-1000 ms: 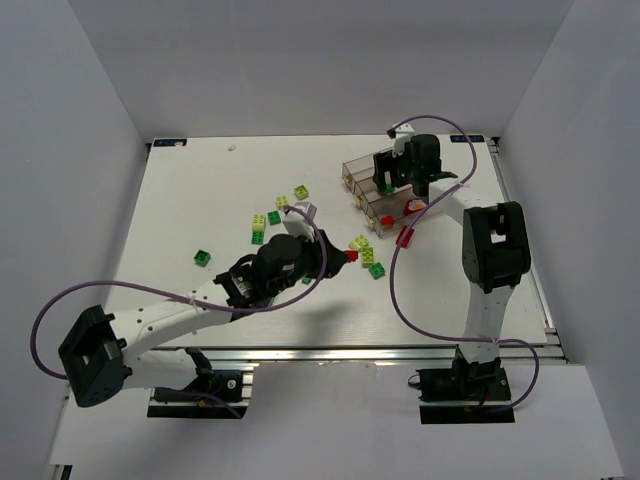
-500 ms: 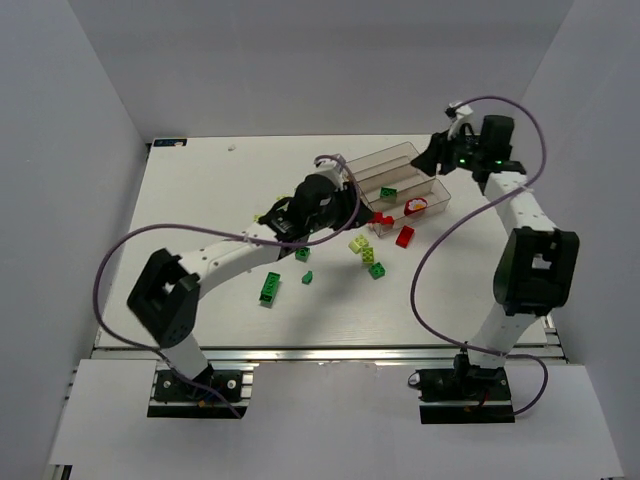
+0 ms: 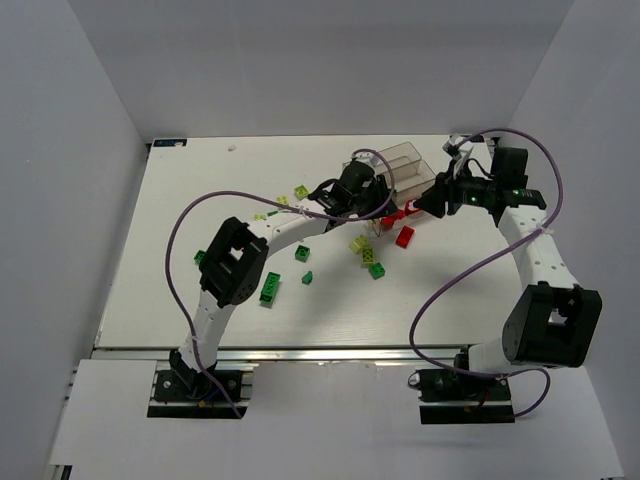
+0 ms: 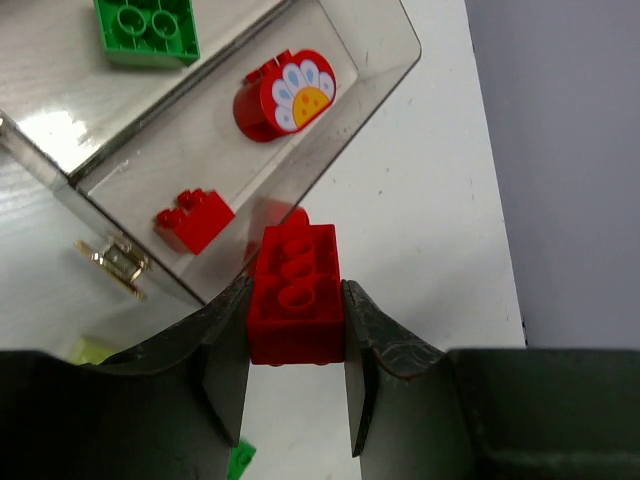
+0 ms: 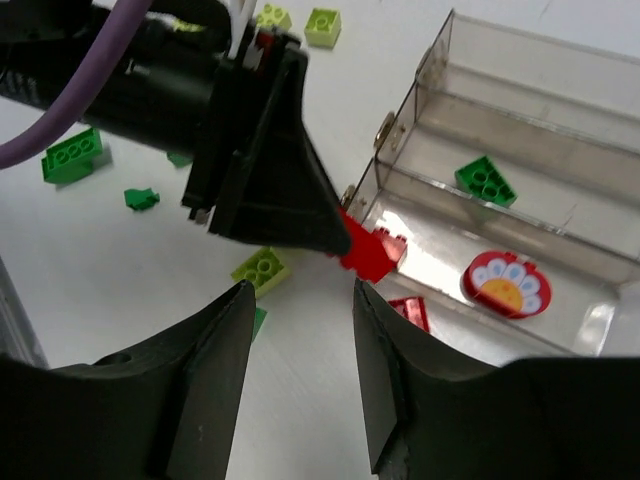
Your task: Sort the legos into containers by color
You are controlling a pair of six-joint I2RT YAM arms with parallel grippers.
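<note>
Between the clamped fingers of the left gripper point(image 4: 295, 330) sat one red brick point(image 4: 295, 280); beyond, two red pieces point(image 4: 288, 95) lay in one bin point(image 4: 180, 160). The right gripper point(image 5: 300, 300) gaped empty.

The containers point(image 3: 418, 153) stand far right on the table point(image 3: 180, 220), legos point(image 3: 270, 288) scattered left and before them, two pieces in the nearest bin point(image 4: 200, 150), one in the middle bin point(image 4: 60, 60)

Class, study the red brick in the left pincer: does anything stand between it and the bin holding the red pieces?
Only the clear wall of that bin: the red brick, shut in the left pincer, is at its corner, not yet inside. Nothing else visibly blocks it.
</note>
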